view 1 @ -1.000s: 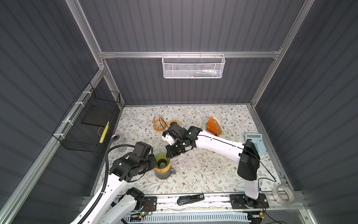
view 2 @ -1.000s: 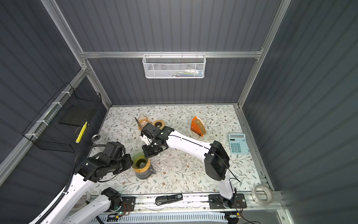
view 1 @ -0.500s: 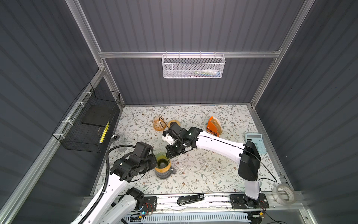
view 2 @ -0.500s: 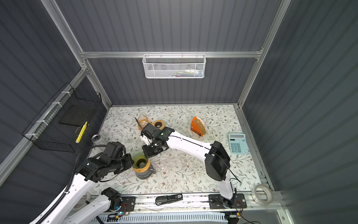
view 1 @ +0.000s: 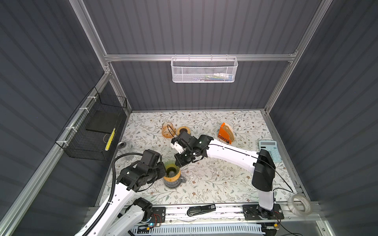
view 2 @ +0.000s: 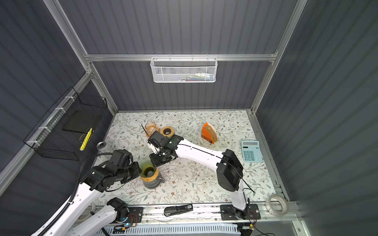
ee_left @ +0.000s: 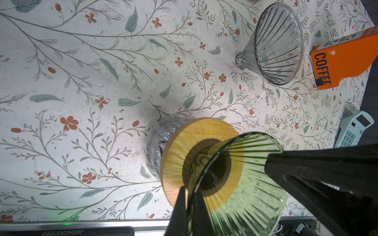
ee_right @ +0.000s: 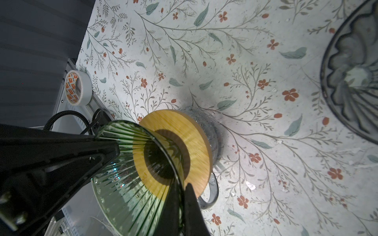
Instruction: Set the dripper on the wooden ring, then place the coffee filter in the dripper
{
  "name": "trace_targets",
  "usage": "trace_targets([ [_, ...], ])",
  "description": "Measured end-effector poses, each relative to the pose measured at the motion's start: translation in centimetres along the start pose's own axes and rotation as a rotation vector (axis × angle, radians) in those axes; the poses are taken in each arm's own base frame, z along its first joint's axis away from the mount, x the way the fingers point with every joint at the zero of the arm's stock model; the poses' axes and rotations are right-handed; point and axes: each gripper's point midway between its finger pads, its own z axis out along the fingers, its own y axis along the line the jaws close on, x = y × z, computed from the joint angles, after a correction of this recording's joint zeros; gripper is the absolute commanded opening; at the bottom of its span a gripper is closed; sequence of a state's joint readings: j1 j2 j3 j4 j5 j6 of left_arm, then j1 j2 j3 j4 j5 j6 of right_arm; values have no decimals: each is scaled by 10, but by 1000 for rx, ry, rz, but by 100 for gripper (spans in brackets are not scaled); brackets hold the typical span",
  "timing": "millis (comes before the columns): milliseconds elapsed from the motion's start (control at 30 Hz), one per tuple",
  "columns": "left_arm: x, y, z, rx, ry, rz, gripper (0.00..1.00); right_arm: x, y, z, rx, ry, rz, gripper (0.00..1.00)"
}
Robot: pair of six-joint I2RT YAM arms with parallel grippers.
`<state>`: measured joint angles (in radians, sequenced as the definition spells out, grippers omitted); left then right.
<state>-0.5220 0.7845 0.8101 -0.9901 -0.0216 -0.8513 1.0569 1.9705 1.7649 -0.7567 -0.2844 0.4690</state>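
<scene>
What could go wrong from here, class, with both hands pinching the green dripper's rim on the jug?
1. The left hand and right hand both pinch the thin glass rim of the green dripper; uneven pulls might chip it or tilt it off the jug.
2. The dripper looks empty and no hand is free to reach the orange filter box; letting go carelessly may leave the dripper crooked.

A robotics lab test cell, not a home. Dark grey ribbed panels [view 1: 184, 26] in an aluminium frame [view 1: 199, 57] box in a small tabletop [view 1: 214, 183] under a flowered cover. The left arm [view 1: 120, 198] and right arm [view 1: 231, 155] are bolted to a metal rail [view 1: 225, 210] at its front edge, beside bare wiring [view 1: 152, 223]. A white mesh basket [view 1: 194, 71] and a black wire basket [view 1: 86, 149] hang on the walls.
</scene>
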Motion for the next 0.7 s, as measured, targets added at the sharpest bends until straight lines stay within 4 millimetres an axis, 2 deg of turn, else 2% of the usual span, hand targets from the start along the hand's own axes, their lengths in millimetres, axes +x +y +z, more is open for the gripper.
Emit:
trace_targets([
  [700, 2, 2, 5, 9, -3, -23, 0, -1, 0, 1, -2, -12, -3, 0],
])
